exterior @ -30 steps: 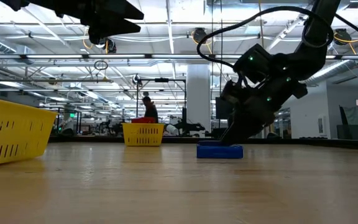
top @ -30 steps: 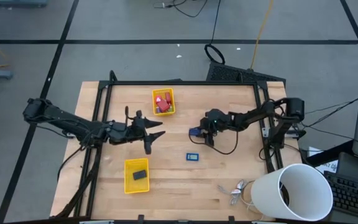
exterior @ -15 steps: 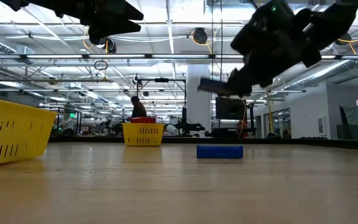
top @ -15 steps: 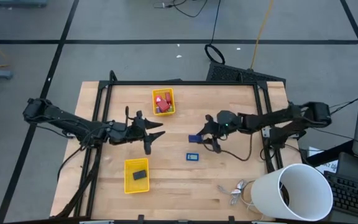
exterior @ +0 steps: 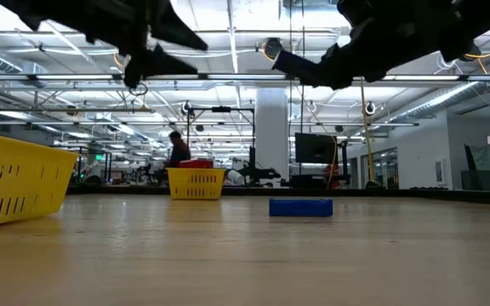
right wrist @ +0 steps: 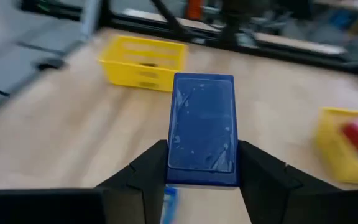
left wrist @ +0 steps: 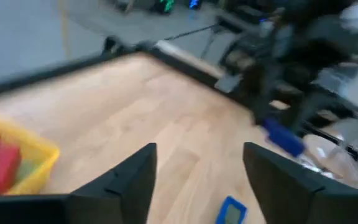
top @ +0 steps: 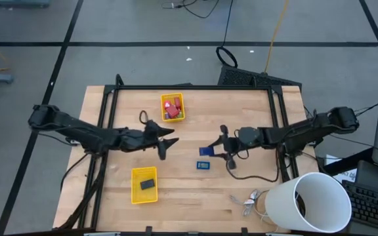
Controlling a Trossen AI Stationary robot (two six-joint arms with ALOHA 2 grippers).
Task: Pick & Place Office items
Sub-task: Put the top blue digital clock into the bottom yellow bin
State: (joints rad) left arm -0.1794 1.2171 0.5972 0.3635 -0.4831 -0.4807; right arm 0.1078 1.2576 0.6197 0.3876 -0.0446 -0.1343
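Observation:
My right gripper [top: 214, 149] hangs above the middle of the table, shut on a flat blue office item [right wrist: 202, 127]. A second blue item [top: 204, 165] lies flat on the wood just nearer. My left gripper [top: 165, 141] hovers left of centre, open and holding nothing [left wrist: 197, 180]. The far yellow tray [top: 172, 107] holds red and pink items. The near yellow tray [top: 144, 185] holds a black one. My right gripper pinches the blue item's two long sides [right wrist: 185, 165] between its two fingers, at the end nearest the wrist. The fingers come nearly level from the table's right and lie along it. The item sticks out past the fingertips, lifted clear of the table [exterior: 289, 65].
A white bucket [top: 310, 203] stands at the near right corner, with silvery metal bits [top: 247, 202] beside it. A black frame [top: 104, 131] runs along the table's left, far and right edges. Bare wood lies between the two trays and the grippers.
My right gripper has risen from the table with the blue item, lifting it clear, and has drifted a little toward the near edge. The other blue item stays where it was. My left gripper has sunk slightly and rolled about its own axis.

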